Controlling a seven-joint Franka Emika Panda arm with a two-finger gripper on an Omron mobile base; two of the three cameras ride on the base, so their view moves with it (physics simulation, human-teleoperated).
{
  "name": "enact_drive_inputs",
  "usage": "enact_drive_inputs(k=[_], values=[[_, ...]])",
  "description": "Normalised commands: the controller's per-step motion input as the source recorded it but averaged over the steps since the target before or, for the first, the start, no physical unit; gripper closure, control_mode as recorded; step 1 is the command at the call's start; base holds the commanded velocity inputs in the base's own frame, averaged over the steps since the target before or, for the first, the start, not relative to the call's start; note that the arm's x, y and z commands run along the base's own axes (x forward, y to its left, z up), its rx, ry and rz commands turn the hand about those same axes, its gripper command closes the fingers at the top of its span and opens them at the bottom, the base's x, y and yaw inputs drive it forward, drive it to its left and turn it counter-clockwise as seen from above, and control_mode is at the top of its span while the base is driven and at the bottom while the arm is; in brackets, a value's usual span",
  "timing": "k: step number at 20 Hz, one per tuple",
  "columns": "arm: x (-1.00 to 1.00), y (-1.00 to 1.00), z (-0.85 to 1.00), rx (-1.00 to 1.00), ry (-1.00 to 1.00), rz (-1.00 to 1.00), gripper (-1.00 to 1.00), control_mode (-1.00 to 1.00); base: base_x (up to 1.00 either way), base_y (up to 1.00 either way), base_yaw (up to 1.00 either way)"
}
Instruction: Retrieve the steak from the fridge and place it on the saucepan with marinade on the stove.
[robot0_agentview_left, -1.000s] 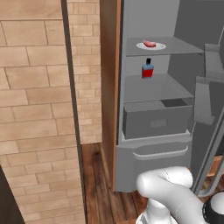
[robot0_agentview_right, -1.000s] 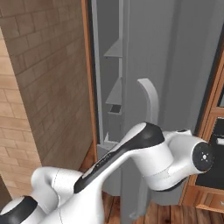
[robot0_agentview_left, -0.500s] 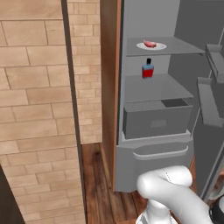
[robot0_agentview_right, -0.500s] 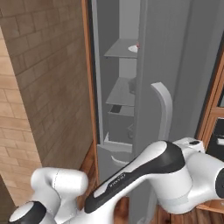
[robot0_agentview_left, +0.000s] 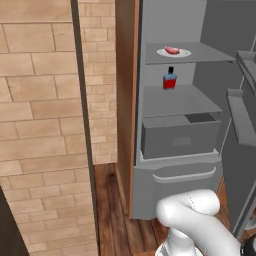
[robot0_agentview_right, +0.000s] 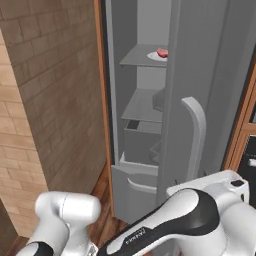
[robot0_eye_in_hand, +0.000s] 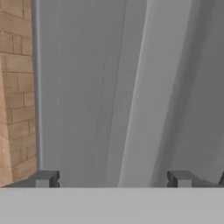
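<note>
Steak (robot0_agentview_left: 171, 50) is seen on a white plate (robot0_agentview_left: 185, 53) on the top shelf of the open fridge (robot0_agentview_left: 180, 165).

Fridge first: its door (robot0_agentview_right: 200, 75) is swung wide, with the long pale handle (robot0_agentview_right: 197, 130) facing out. Inside, grey shelves and a grey drawer (robot0_agentview_left: 180, 137) are seen. A red and blue bottle with a black cap (robot0_agentview_left: 170, 80) is stood on the shelf under the plate. The gripper (robot0_eye_in_hand: 113, 179) is seen in the hand view with its two tips spread far apart, and nothing is held. The door-opening step looks done. Next, the hand should be lifted up and reached in to the top shelf, so the meat can be picked up.
</note>
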Motion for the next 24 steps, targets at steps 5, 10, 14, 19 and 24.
enact_drive_inputs(k=[5,10,14,19,24], values=[[-0.3,-0.11,-0.03,0.04,-0.12,-0.44,-1.0,-1.0,0.0,0.0,0.0],[0.0,0.03,-0.1,0.07,-0.03,-0.32,-1.0,-1.0,0.0,0.0,0.0],[-0.19,0.53,0.0,0.0,-0.01,-0.35,-1.0,-1.0,0.0,0.0,0.0],[-0.6,0.65,0.0,0.0,0.0,-0.2,-1.0,-1.0,0.0,0.0,0.0],[-0.85,0.86,0.0,0.0,-0.02,-0.04,-1.0,-1.0,0.0,0.0,0.0]])
